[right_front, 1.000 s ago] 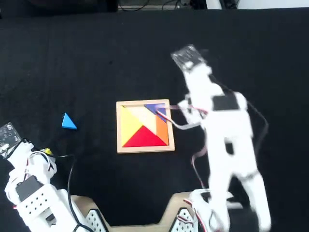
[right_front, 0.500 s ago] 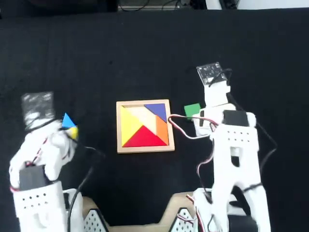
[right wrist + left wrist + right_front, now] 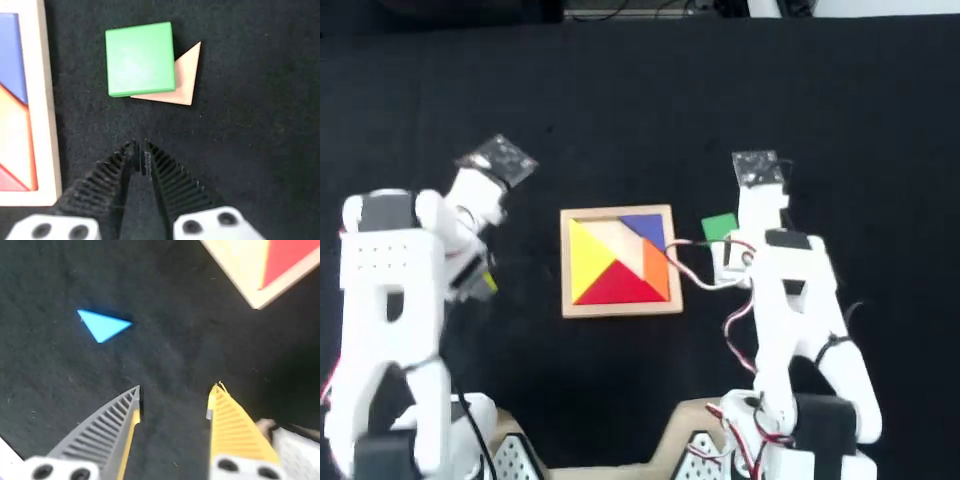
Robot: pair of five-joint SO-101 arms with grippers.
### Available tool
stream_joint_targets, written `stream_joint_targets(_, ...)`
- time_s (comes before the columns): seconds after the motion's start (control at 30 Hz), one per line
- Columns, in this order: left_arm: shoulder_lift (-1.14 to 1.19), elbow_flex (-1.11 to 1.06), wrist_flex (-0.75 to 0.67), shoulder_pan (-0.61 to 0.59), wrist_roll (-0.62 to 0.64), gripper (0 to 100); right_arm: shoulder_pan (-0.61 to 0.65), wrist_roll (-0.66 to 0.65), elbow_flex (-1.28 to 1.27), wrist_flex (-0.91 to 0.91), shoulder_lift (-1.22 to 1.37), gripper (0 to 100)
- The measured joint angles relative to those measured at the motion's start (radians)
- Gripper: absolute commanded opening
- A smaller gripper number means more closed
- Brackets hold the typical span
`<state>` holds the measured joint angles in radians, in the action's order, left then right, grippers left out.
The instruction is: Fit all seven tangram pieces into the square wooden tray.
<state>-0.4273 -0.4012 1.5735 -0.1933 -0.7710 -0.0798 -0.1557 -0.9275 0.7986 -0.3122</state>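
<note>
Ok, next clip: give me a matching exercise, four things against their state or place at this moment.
Things:
1. green square
2. light blue triangle
3. left pincer
4. right pincer

States or places:
A. shut, holding nothing
B. alone on the black cloth
C. open, holding nothing
D. overlapping a pale triangle

Pairs: 1-D, 2-B, 3-C, 4-A

Black table (image 3: 620,100) bears wooden tray (image 3: 620,310), blue triangle (image 3: 103,325), green square (image 3: 140,57) and tan triangle (image 3: 185,82).

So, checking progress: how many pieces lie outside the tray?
3: blue triangle before the left gripper; green square beside the tray; peach triangle partly under that square.
</note>
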Motion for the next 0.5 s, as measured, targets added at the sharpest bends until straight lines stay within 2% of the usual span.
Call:
stream_joint_targets(0.07,0.074,0.017,-0.087,-0.064,0.074,22,0.0,0.0,-0.002,-0.012,0.002,1.2)
stream_joint_targets(0.2,0.207,0.011,-0.259,-0.212,0.313,25,0.0,0.0,-0.002,-0.023,0.003,1.2)
stream_joint_targets(0.3,0.287,-0.032,-0.31,-0.23,0.339,30,0.0,0.0,-0.002,-0.058,0.003,1.2)
stream_joint_targets(0.5,0.407,-0.069,-0.473,-0.216,0.354,30,0.0,0.0,-0.002,-0.069,0.003,1.2)
